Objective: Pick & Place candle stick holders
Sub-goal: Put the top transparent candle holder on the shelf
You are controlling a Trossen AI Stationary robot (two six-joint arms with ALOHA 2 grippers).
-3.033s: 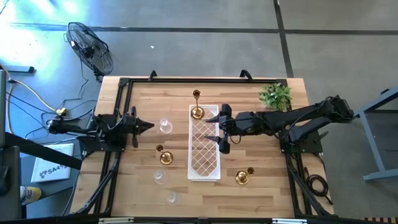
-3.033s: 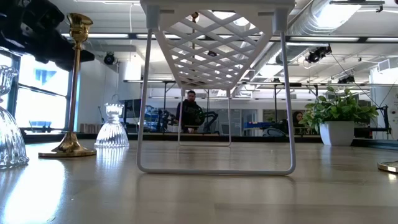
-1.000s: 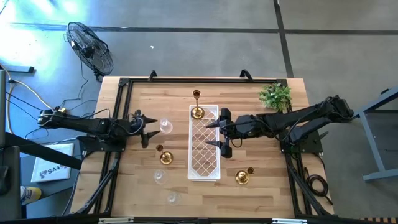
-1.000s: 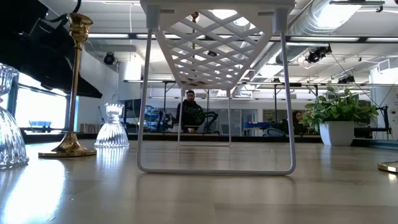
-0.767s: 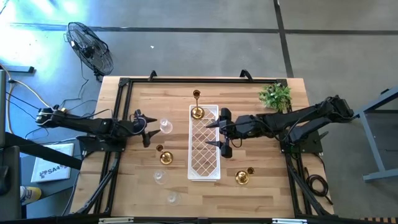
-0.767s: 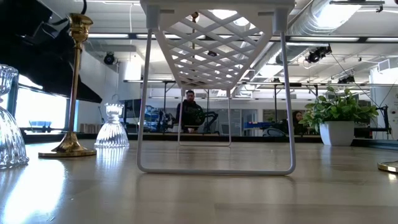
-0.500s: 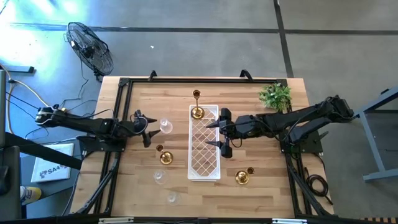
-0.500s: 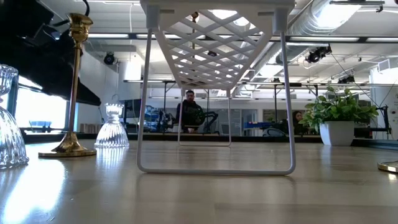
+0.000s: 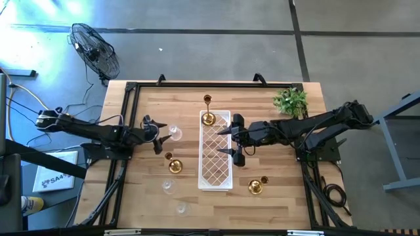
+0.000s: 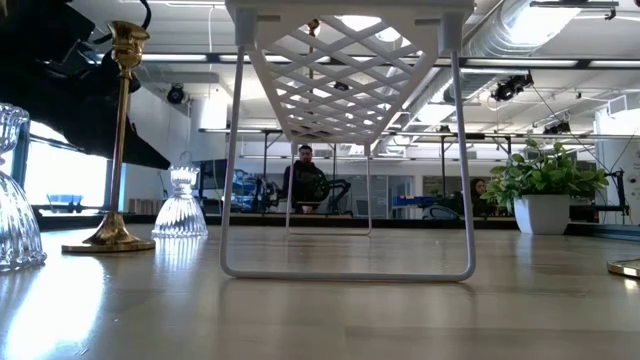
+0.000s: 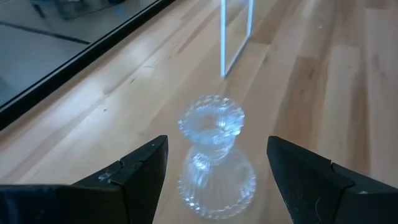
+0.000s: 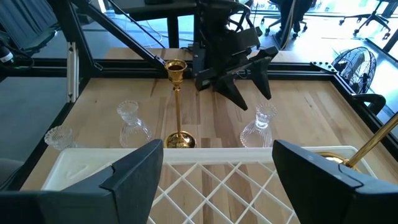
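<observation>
My left end effector (image 9: 159,135) hangs over the left half of the light wooden slatted table (image 9: 275,196), its fingers (image 11: 138,171) spread apart and gripping nothing; a clear ribbed glass candle stick holder (image 9: 174,133) stands upright on the table just ahead of them, between the two tips and not touching either. My right end effector (image 9: 230,139) hovers over the right edge of the long white lattice-patterned tray (image 9: 215,160) at the table's middle, likewise released with nothing between its fingers (image 12: 134,174). At the tray's far end a shiny brass round-based holder (image 9: 208,118) stands. A tall thin-stemmed brass holder (image 9: 173,164) stands left of the tray, nearer than the glass one ahead of my left end effector. Two more clear glass holders (image 9: 168,187) (image 9: 182,208) stand toward the near left edge. Another brass holder (image 9: 256,185) lies right of the tray, near side. A small green plant in a white pot (image 9: 291,100) sits at the far right corner.
</observation>
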